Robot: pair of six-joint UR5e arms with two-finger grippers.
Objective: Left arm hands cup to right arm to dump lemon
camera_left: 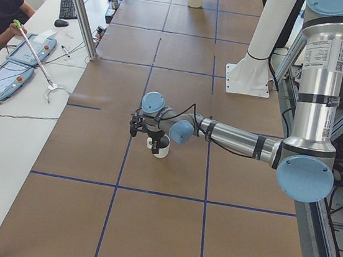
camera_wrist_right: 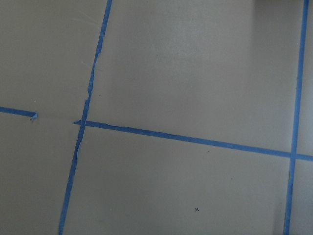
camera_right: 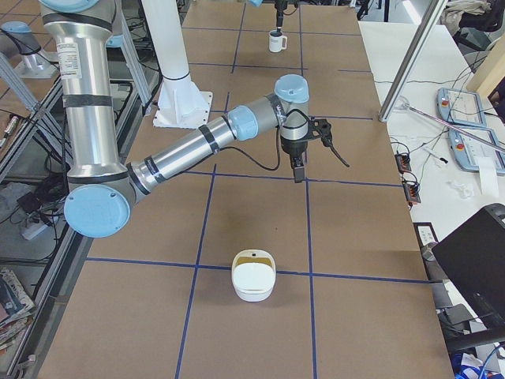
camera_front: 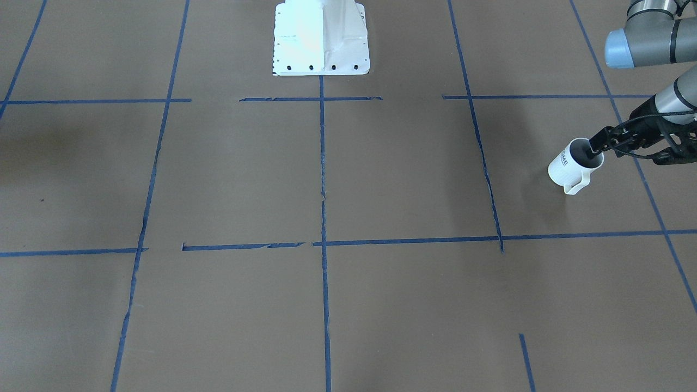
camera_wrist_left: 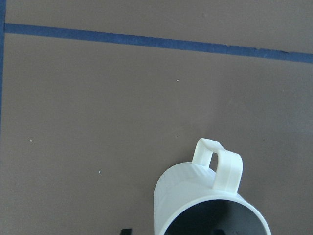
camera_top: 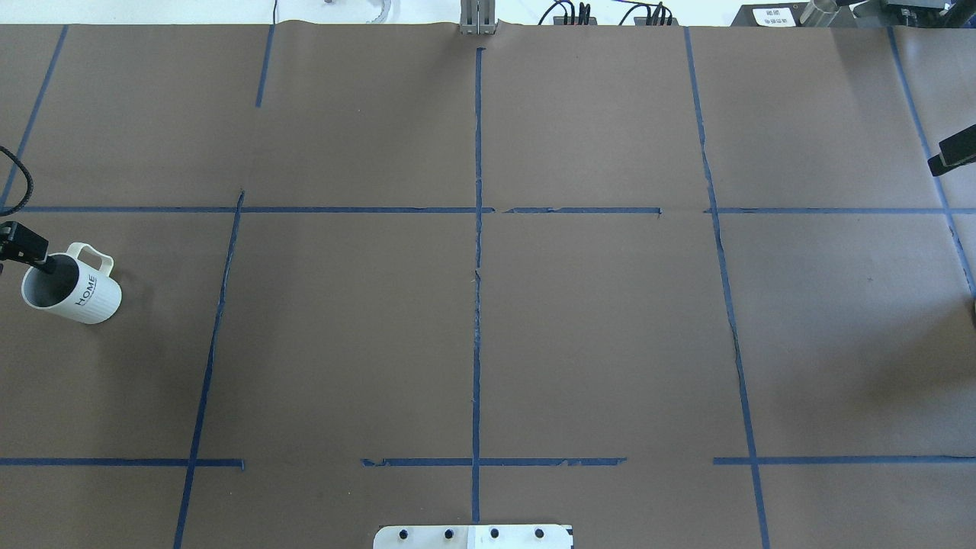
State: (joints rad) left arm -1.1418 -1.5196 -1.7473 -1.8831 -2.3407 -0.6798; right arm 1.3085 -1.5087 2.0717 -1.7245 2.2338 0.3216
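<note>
The white "HOME" cup (camera_top: pixel 76 290) stands on the brown table at the robot's far left. It also shows in the front view (camera_front: pixel 572 169), the left side view (camera_left: pixel 161 148) and, far off, the right side view (camera_right: pixel 276 41). My left gripper (camera_top: pixel 34 255) reaches down at its rim (camera_front: pixel 596 146), one finger inside and one outside the wall. In the left wrist view a gap shows beside the cup (camera_wrist_left: pixel 205 200), whose handle points away. The lemon is hidden. My right gripper (camera_right: pixel 298 167) hangs pointing down over bare table and holds nothing; only a black piece of it (camera_top: pixel 953 152) shows overhead.
A white bowl with a handle (camera_right: pixel 254 278) sits near the table's end on the robot's right. The white robot base (camera_front: pixel 321 38) is at the table's edge. Blue tape lines grid the brown surface. An operator (camera_left: pixel 1 10) sits at the side desk.
</note>
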